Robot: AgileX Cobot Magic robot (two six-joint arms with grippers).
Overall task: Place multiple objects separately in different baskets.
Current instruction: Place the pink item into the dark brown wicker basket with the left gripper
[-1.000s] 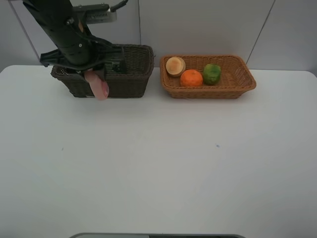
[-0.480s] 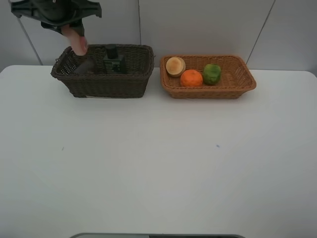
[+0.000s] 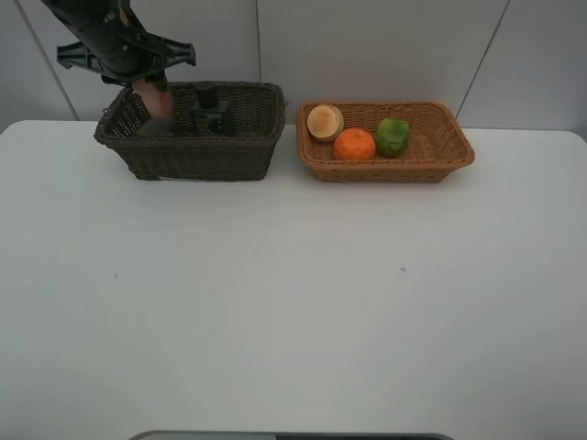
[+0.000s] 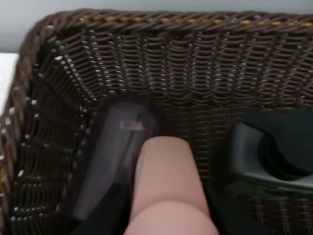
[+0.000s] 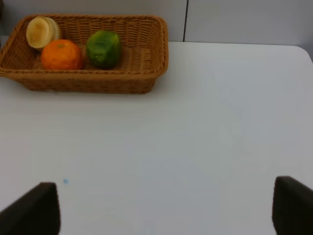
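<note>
1. Upper left of the overhead view, the left gripper (image 3: 154, 92) hangs over the dark brown basket (image 3: 238, 156), jaws closed partway on the pink bottle (image 4: 166, 186).
2. Inside that basket lie the mauve cup (image 4: 115, 147) and the dark green bottle (image 4: 274, 152).
3. Upper right, the tan basket (image 3: 440, 156) holds the orange (image 3: 354, 144), green fruit (image 3: 393, 136) and peach (image 3: 325, 121).
4. Right gripper (image 5: 166, 208) gapes wide, empty.

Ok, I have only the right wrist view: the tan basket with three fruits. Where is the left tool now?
Observer: The left tool is over the left end of the dark basket, holding the pink bottle.
Operator: Is something inside that basket?
Observer: Yes, a dark green bottle is near its middle.
Operator: And the cup?
Observer: The mauve cup is in the basket's left end, directly beside the pink bottle.
</note>
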